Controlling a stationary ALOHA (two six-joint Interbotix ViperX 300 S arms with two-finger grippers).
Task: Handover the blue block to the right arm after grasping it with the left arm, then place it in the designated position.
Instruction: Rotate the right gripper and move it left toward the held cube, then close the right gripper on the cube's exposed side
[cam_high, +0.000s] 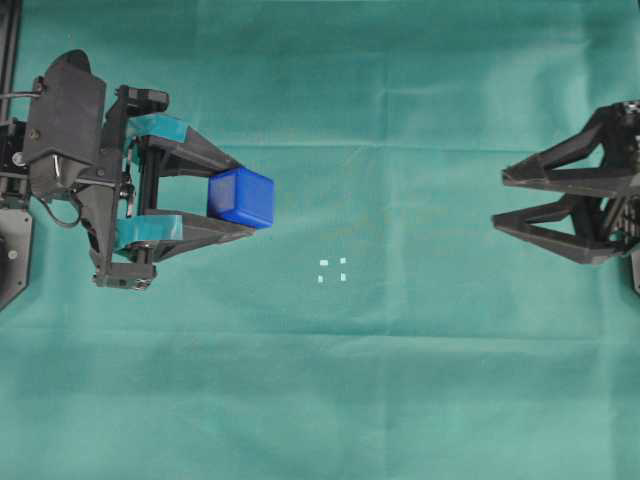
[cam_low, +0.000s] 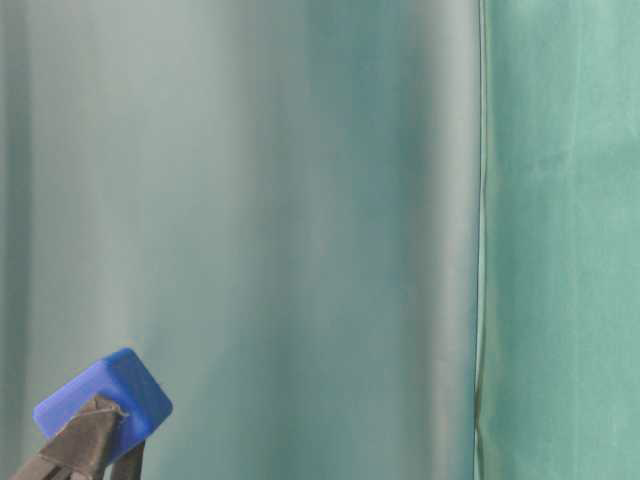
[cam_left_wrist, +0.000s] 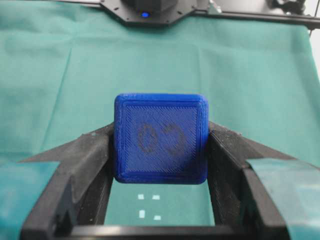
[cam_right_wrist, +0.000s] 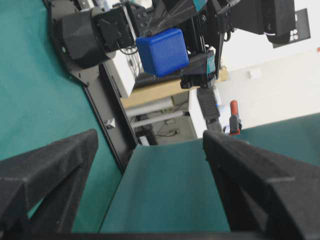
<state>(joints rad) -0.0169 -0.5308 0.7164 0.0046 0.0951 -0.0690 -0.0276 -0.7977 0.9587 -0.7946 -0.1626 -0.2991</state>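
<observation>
The green cloth (cam_high: 400, 400) covers the whole table under me. My left arm (cam_high: 70, 160) is at the left side of the overhead view, and its gripper (cam_high: 238, 198) with the teal tape bands pinches the blue block (cam_high: 241, 197) between the two fingertips. The block is lifted above the cloth (in the table-level view it sits tilted on the fingertips, with only the backdrop behind it). My left wrist camera shows its flat face (cam_left_wrist: 161, 138) with a faint dark mark, perhaps two round shapes, but I cannot read it well. My right gripper (cam_high: 500, 200) is at the right edge, well apart from the block, its plain black fingers spread wide and holding nothing. Between both grippers, the four tiny white marks (cam_high: 332, 270) of the designated position lie on the cloth, uncovered.
</observation>
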